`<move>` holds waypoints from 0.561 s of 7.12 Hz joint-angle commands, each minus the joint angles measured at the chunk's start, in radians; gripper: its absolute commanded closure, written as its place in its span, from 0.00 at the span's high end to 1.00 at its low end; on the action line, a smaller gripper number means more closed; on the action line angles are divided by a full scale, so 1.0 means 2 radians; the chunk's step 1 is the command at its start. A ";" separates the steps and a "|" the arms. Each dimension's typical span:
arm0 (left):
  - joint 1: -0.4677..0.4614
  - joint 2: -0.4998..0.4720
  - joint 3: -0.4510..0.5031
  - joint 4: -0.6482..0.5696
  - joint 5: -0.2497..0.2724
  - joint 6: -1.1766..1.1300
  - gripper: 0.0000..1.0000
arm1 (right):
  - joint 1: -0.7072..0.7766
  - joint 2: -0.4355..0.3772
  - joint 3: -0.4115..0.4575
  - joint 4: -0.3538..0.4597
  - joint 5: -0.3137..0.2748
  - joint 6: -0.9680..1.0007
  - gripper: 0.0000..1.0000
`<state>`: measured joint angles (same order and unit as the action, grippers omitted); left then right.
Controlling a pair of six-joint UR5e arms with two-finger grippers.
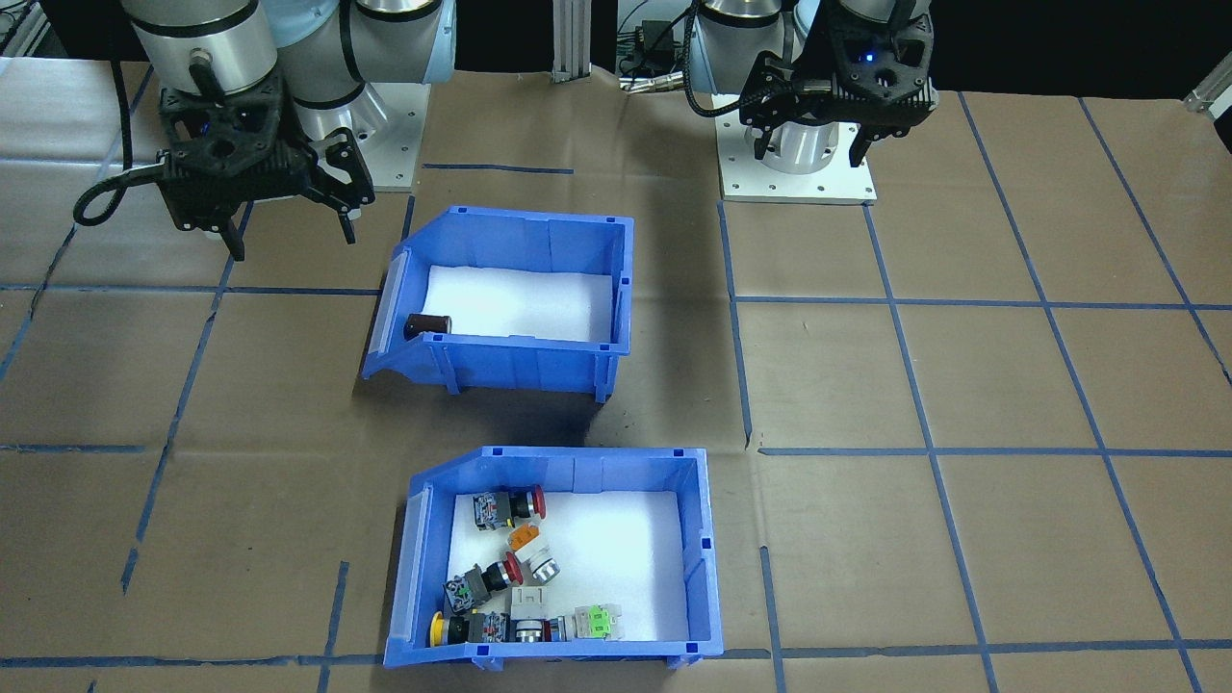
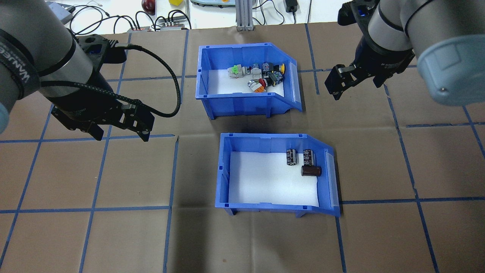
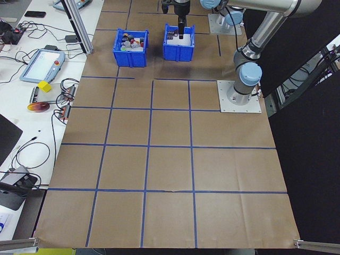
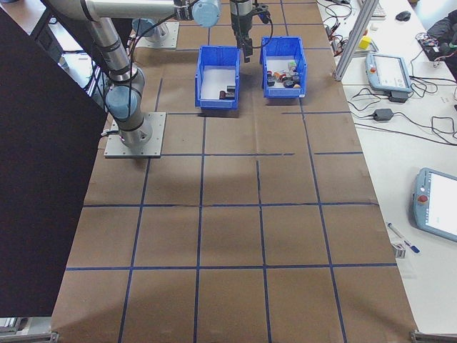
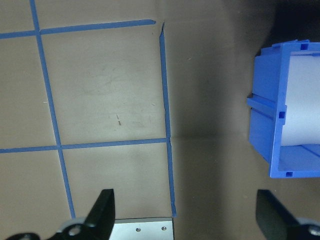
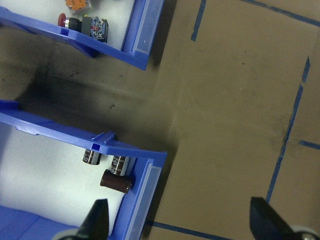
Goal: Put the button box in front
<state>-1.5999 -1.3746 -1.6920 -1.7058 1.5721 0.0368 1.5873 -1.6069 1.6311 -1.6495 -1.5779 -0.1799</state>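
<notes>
1. Both hands hang apart-fingered and empty over the desk (image 1: 1011,385) in the front-facing view: the right hand (image 1: 287,223) at upper left, the left hand (image 1: 808,146) at upper right. The button box (image 1: 563,563) sits nearest this camera, with red, yellow, orange and green push-buttons (image 1: 510,568) crowded toward its sloped open end. The other blue bin (image 1: 510,308) stands between it and the robot bases, apart from it.
2. Overhead, the left hand (image 2: 120,134) hovers well to the left of both bins, and the right hand (image 2: 356,85) is near the button box (image 2: 246,79), on its sloped side. The nearer bin (image 2: 276,174) holds three dark cylinders (image 2: 307,163).
3. From the table's left end, the button box (image 3: 130,47) and the other bin (image 3: 178,43) stand side by side at the far end.
4. From the right end, the button box (image 4: 284,67) is on the operators' side of the other bin (image 4: 218,77).
5. Left wrist camera: spread fingers (image 5: 102,212) above taped brown paper, with a blue bin's corner (image 5: 282,110) at right.
6. Right wrist camera: spread fingers (image 6: 97,220) frame both bins' sloped ends, the button box (image 6: 100,35) above.
</notes>
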 commanded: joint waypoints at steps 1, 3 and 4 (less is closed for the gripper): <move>0.000 0.000 0.001 0.000 0.000 0.000 0.99 | -0.009 0.019 -0.023 0.035 0.005 0.066 1.00; 0.000 0.000 0.000 0.000 -0.001 -0.001 0.99 | -0.010 0.025 -0.019 0.037 0.004 0.099 1.00; 0.000 0.000 0.000 0.000 -0.001 0.000 0.99 | -0.010 0.024 -0.019 0.037 0.004 0.099 1.00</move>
<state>-1.5999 -1.3744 -1.6914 -1.7058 1.5710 0.0361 1.5686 -1.5585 1.5932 -1.5772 -1.5701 0.0045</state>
